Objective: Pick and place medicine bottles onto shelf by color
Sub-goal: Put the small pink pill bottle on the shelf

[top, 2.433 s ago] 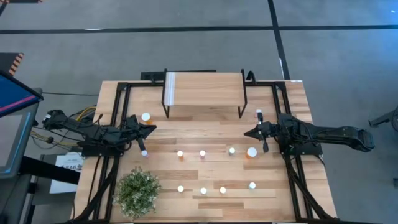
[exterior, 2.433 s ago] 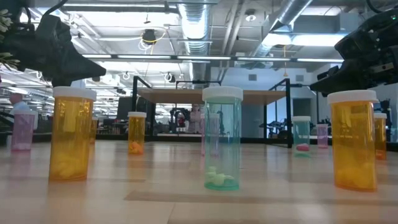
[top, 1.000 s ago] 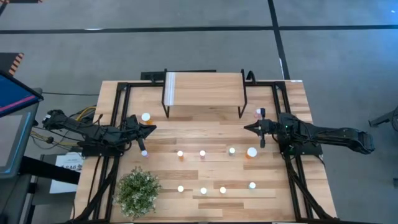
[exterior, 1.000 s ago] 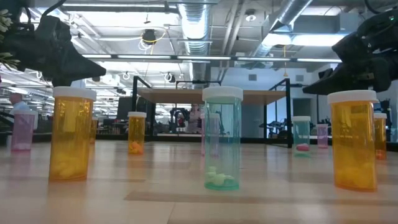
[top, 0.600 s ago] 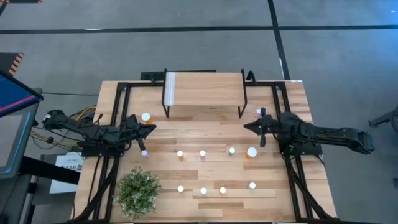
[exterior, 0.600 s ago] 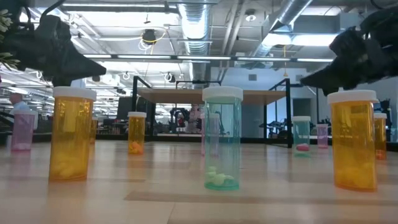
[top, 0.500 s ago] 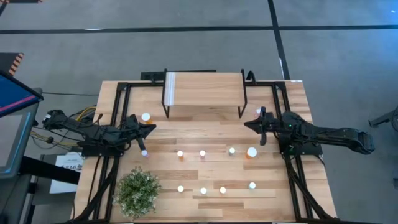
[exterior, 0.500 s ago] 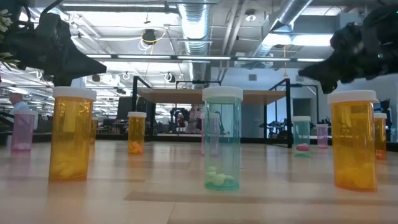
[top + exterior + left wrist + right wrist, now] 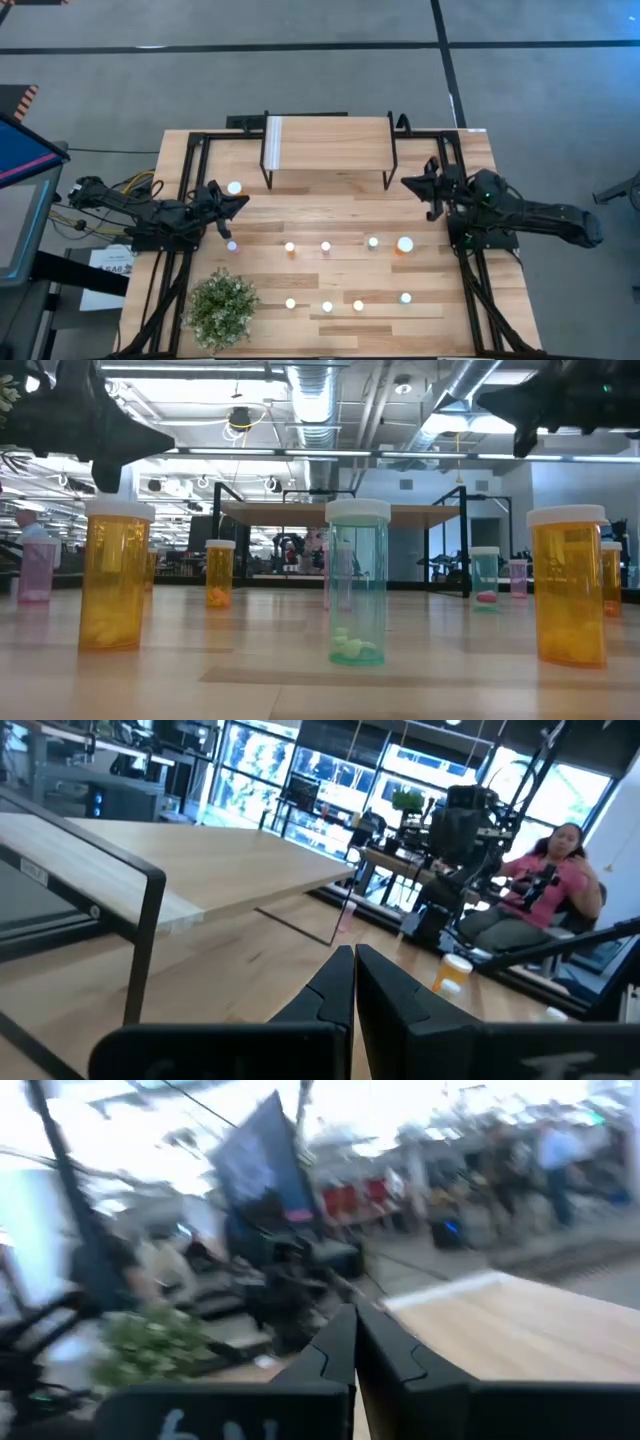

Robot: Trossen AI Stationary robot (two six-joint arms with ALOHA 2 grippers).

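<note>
there, one shelf [image 9: 330,140] at the back of the table [image 9: 470,310], with a light wood top and thin black legs. nothing on top of it.

two grippers. one left gripper [image 9: 243,203] just off the shelf's left front leg, pinched shut, holding nothing. in the left wrist view, both dark fingers [image 9: 335,990] pressed flat together. one right gripper [image 9: 408,182] just off the shelf's right front leg, lifted high above the table, also pinched shut and holding nothing. same in the right wrist view: two fingers [image 9: 338,1348] tight together with no gap.

from above, ten white caps to count, so ten medicine bottles [image 9: 325,245] showing, all standing on the table and none on the shelf. one cap right by the shelf's left front leg, close to the left gripper. five more in a line a little way in front of the shelf. four more in a second line, farther out from the shelf.

down low, two big orange bottles [image 9: 115,575] up close, far in front of the shelf, two teal bottles [image 9: 358,582], and two small pink bottles [image 9: 35,570] clear to see. cannot tell the colour of the rest.

one green plant [image 9: 222,308] well in front of the shelf, on its left side.

one person [image 9: 555,870] sitting in the room past the table.
</note>
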